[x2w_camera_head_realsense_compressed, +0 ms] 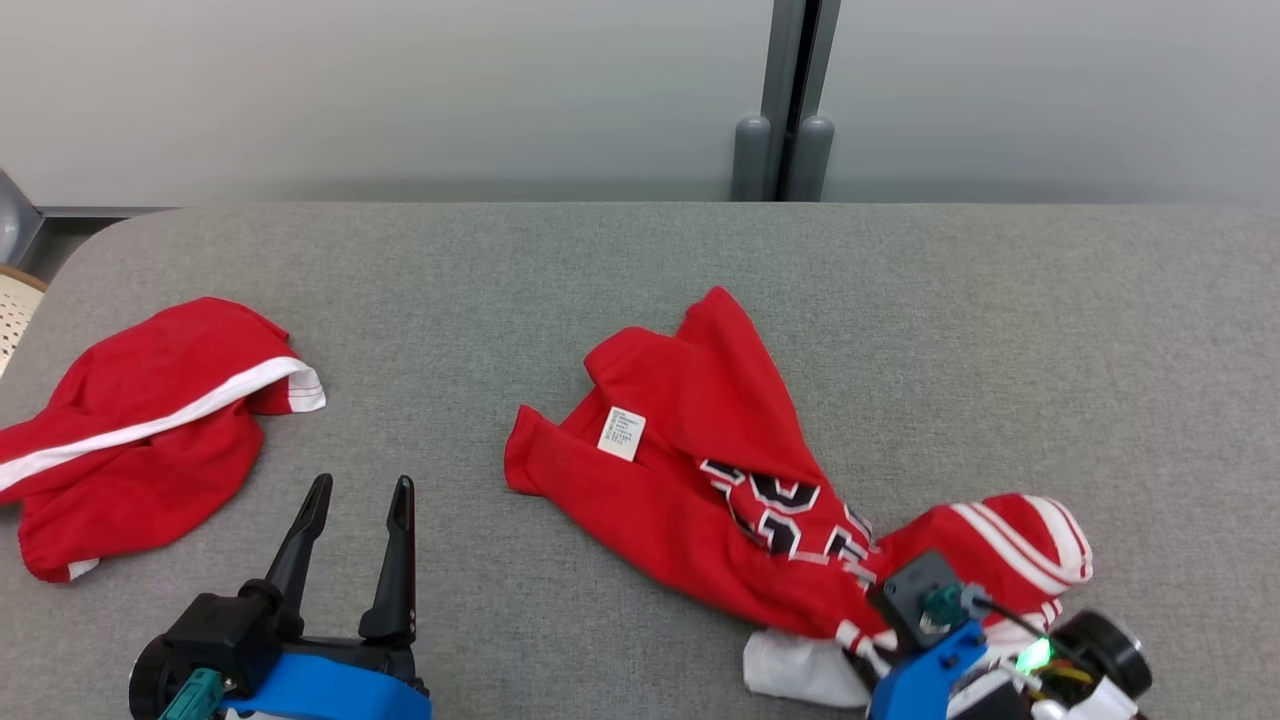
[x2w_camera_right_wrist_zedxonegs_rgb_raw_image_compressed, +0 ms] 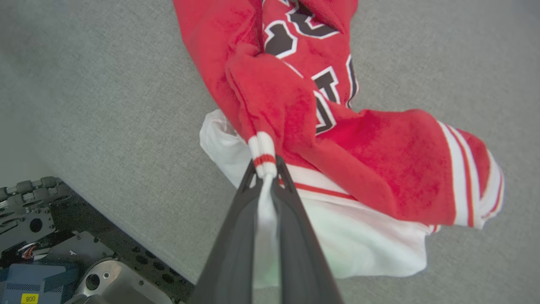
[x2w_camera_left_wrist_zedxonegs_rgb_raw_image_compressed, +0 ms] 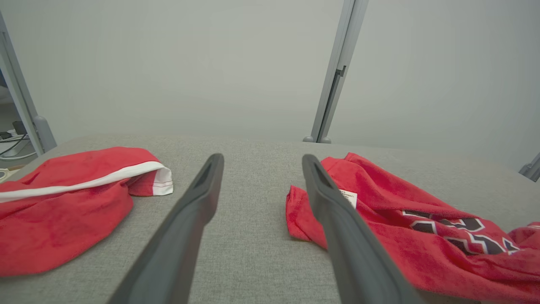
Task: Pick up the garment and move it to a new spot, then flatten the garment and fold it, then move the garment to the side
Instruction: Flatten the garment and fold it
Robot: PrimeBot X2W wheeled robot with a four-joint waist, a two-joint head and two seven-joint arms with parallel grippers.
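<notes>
In the head view the garment, a crumpled red jersey, lies right of the middle of the grey table. Its striped end reaches the near edge, where the right gripper meets it. The left gripper hovers by the near edge, left of centre, jaws spread and empty. A second red garment is bunched at the left edge (not the one being handled, I judge).

The left wrist view shows bare table between the spread fingers, the jersey to one side and the other garment opposite.

In the right wrist view the right gripper is pinched tight on the jersey's white-and-red ribbed trim, with white lining spilling beside it.

So the pick-up is still to come: the right jaws are starting to open, the lift not yet done. The next move likely calls for letting go of that trim and taking a fresh grip. The pinch is narrow and could slip.
</notes>
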